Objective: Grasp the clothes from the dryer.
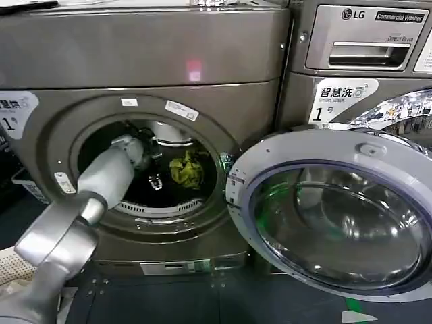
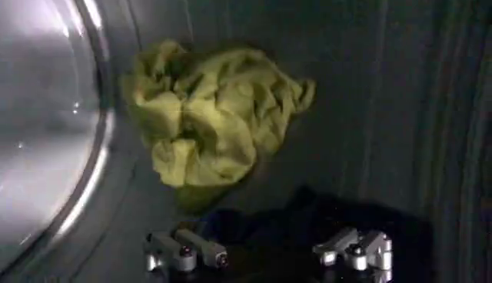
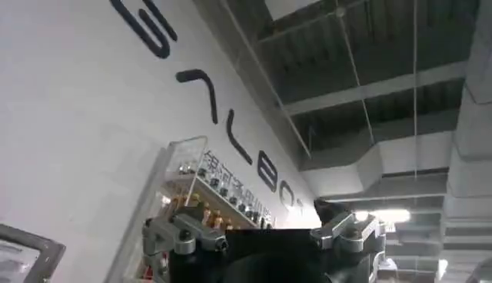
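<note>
Left gripper (image 2: 269, 254), fingers spread and empty, sits inside the dryer (image 1: 169, 61) at centre frame, just short of the clothes (image 2: 211, 115); we judge nothing grasped yet; right gripper (image 3: 261, 238), also spread, points away at a wall.

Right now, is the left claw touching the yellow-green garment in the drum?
Apart. In the left wrist view the left claw is open, with a dark navy cloth between its fingertips and the yellow-green garment.
</note>
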Available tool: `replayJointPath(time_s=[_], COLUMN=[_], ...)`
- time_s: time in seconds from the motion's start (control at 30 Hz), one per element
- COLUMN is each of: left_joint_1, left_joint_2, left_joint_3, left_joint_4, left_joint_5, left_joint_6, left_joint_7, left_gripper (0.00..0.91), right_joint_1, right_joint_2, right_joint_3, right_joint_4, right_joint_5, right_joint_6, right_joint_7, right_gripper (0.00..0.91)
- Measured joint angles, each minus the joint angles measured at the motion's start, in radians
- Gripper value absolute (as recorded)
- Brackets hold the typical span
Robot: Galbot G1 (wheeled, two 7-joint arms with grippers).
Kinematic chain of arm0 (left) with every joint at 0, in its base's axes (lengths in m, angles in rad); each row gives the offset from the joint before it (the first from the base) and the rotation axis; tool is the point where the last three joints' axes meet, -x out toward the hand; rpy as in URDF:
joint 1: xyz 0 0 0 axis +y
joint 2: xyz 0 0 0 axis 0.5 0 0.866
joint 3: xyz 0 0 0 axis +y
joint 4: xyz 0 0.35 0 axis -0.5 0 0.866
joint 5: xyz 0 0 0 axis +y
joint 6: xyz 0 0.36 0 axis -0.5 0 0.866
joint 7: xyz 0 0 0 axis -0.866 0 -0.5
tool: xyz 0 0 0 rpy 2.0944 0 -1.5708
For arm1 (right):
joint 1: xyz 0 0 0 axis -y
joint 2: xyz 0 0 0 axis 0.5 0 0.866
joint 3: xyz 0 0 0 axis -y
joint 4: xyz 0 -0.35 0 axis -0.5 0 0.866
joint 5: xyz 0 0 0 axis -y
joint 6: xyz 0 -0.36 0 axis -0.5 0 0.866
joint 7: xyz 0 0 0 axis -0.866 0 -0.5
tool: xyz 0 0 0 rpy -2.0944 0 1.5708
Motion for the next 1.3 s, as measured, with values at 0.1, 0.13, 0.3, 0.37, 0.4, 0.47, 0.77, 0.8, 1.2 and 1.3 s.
replayJointPath(time_s=[0.1,0.13,0.3,0.37,0.4,0.47,0.77,0.8,1.2,1.3], left_joint_1=[0.003,0.004,0.013,0.015,0.016,0.017,0.033,0.038,0.127,0.162], left_joint_2=[0.002,0.003,0.001,-0.001,-0.003,-0.006,0.005,0.008,0.036,0.033], left_joint_3=[-0.004,-0.005,-0.004,-0.004,-0.006,-0.011,-0.051,-0.062,-0.301,-0.359], left_joint_4=[0.001,0.002,0.003,0.005,0.005,0.004,-0.011,-0.019,-0.199,-0.255], left_joint_5=[0.0,0.0,0.002,0.001,-0.002,-0.009,-0.06,-0.069,-0.331,-0.423], left_joint_6=[0.0,0.0,0.001,0.001,0.0,-0.002,0.004,0.009,0.09,0.1], left_joint_7=[-0.01,-0.012,-0.02,-0.024,-0.027,-0.028,-0.028,-0.029,-0.127,-0.171], left_gripper=[0.148,0.148,0.068,0.0,0.0,0.0,0.0,0.0,0.0,0.0], right_joint_1=[0.003,0.003,0.005,0.005,0.005,0.006,0.009,0.009,0.007,0.007], right_joint_2=[0.001,0.002,0.002,0.001,0.001,0.001,0.006,0.006,0.001,-0.003], right_joint_3=[-0.006,-0.007,-0.011,-0.011,-0.013,-0.015,-0.018,-0.019,-0.02,-0.021], right_joint_4=[0.001,0.001,0.002,0.002,0.001,0.001,0.004,0.005,0.007,0.006], right_joint_5=[-0.001,-0.002,-0.002,-0.003,-0.003,-0.004,-0.004,-0.004,-0.005,-0.006], right_joint_6=[0.004,0.005,0.009,0.01,0.01,0.01,0.012,0.012,0.012,0.012], right_joint_7=[-0.001,-0.001,-0.002,-0.002,-0.002,-0.002,0.001,0.001,0.002,0.002], right_gripper=[0.907,0.907,0.907,0.907,0.907,0.907,0.907,0.907,0.907,0.907])
